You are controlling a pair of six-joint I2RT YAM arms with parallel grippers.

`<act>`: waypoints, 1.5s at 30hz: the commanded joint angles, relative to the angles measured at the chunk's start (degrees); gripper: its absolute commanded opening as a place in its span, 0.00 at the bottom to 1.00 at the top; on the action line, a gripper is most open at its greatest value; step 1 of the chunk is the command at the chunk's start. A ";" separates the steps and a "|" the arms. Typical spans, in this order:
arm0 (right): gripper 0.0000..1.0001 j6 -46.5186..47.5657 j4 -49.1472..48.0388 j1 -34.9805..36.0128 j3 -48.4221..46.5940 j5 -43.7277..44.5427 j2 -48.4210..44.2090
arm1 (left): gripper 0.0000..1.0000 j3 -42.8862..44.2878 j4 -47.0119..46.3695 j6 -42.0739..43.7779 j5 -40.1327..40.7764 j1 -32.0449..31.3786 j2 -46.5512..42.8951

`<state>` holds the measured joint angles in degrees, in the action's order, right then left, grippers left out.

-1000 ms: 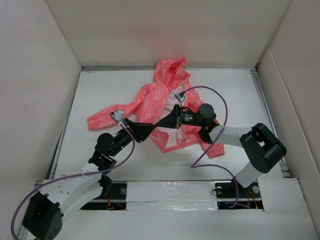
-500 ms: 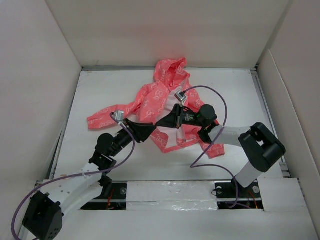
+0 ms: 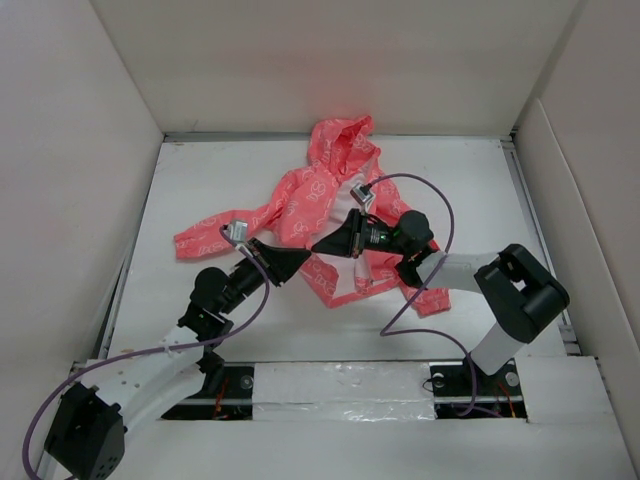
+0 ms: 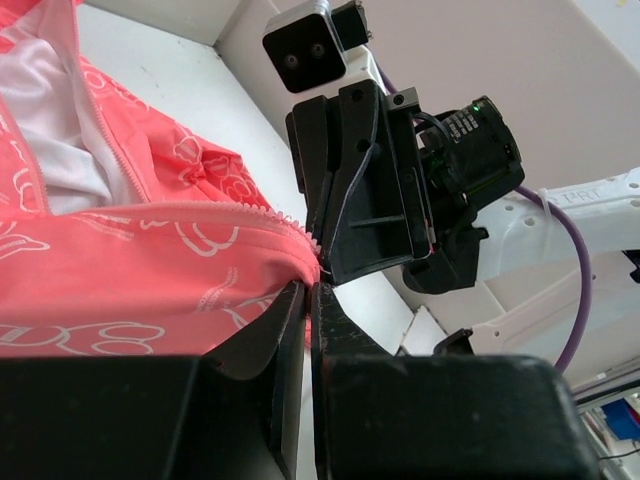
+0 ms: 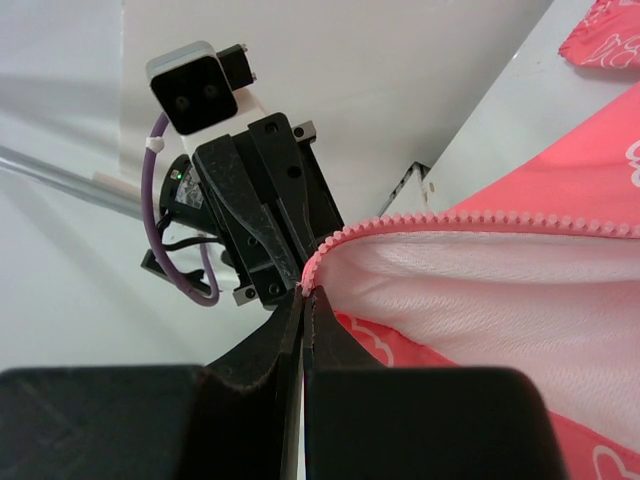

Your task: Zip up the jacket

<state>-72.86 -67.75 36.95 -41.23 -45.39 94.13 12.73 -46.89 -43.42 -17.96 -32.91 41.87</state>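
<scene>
The coral-pink hooded jacket (image 3: 320, 195) lies open on the white table, hood toward the back wall, white lining showing. My left gripper (image 3: 305, 258) is shut on the lower end of one front zipper edge (image 4: 240, 215). My right gripper (image 3: 318, 246) is shut on the lower end of the same zipper edge (image 5: 480, 222). The two grippers meet tip to tip near the jacket's hem. In the left wrist view the left gripper (image 4: 310, 290) pinches pink fabric (image 4: 120, 290). In the right wrist view the right gripper (image 5: 303, 293) pinches the zipper teeth beside white lining (image 5: 500, 290).
White walls enclose the table (image 3: 200, 180) on three sides. A purple cable (image 3: 440, 215) loops above the right arm, another (image 3: 250, 300) runs along the left arm. One sleeve (image 3: 215, 232) stretches left, the other (image 3: 428, 295) lies under the right arm.
The right arm has shifted slightly left and back; both grippers keep their hold on the zipper edge.
</scene>
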 commanded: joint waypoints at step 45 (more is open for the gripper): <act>0.37 35.42 55.54 0.67 16.10 51.36 -30.07 | 0.00 4.76 9.45 -5.19 -1.47 2.32 0.85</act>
<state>-40.36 -7.42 37.91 -23.27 5.15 62.72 16.97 -36.88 -50.81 -19.97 -31.00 44.73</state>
